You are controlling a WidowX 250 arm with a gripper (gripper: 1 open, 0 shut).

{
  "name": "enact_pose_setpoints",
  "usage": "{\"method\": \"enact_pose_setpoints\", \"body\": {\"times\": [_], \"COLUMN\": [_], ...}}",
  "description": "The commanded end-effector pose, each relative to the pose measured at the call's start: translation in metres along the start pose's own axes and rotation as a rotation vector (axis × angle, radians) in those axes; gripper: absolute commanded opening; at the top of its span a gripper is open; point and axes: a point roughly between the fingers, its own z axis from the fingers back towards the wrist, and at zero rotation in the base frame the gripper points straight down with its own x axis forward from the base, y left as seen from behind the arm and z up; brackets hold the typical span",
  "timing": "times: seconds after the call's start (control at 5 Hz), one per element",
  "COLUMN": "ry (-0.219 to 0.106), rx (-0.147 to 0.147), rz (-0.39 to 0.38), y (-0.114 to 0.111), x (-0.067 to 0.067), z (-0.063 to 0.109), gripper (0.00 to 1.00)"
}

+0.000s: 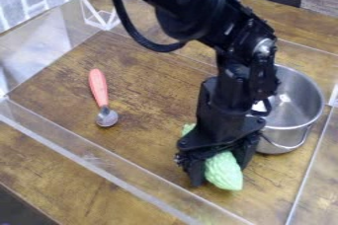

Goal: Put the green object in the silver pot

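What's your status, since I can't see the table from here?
Gripper down over green object, jaws closed on it. Green object outside silver pot, on table. Spoon off to the side.

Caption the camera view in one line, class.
Black robot claw over a light green ridged object, beside a shiny steel pot.

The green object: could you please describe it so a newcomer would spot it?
Find the shiny silver pot. Just toward the camera from it, under the black claw, lies the green object, the only light green, bumpy thing there.
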Motion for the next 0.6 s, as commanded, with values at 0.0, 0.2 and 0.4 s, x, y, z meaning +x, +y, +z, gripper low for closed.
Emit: {"method": "enact_pose_setpoints", "body": {"times": [0.0,0.2,0.4], "ry": [-0.003,0.000,0.004], "rx": [-0.033,-0.021,-0.011], "rz": [0.071,0.113,0.118], "y": [-0.0123,-0.0155,-0.0120], "x": [0.0125,0.0144,0.0175], "z": [0.0122,0.0117,0.0149], "gripper": [1.00,0.00,0.00]}}
